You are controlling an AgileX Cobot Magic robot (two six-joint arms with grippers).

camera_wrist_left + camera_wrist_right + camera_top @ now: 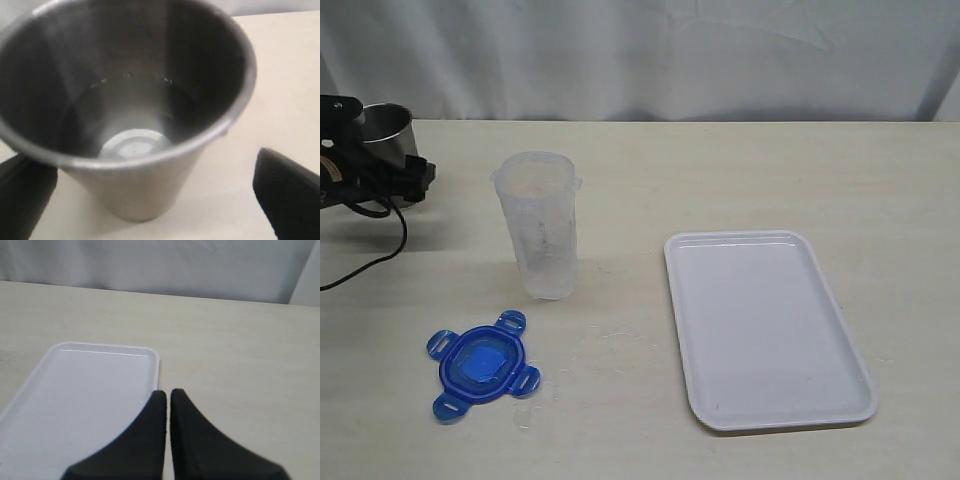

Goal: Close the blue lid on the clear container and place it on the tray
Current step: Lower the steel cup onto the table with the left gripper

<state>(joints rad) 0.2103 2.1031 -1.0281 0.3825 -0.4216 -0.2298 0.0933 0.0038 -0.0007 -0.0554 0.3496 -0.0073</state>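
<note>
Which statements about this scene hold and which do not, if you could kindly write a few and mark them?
1. The blue lid lies on the table, off the clear container. True.
2. The clear container stands on the tray. False: it stands upright on the table, apart from the tray.
3. The right gripper is open. False: it is shut and holds nothing.
4. The left gripper is open, with the metal cup between its fingers. True.

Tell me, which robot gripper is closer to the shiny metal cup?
Left. The left gripper has its open jaws on either side of the metal cup. The right gripper, jaws shut, is by the edge of the tray, far over on the other side.
</note>
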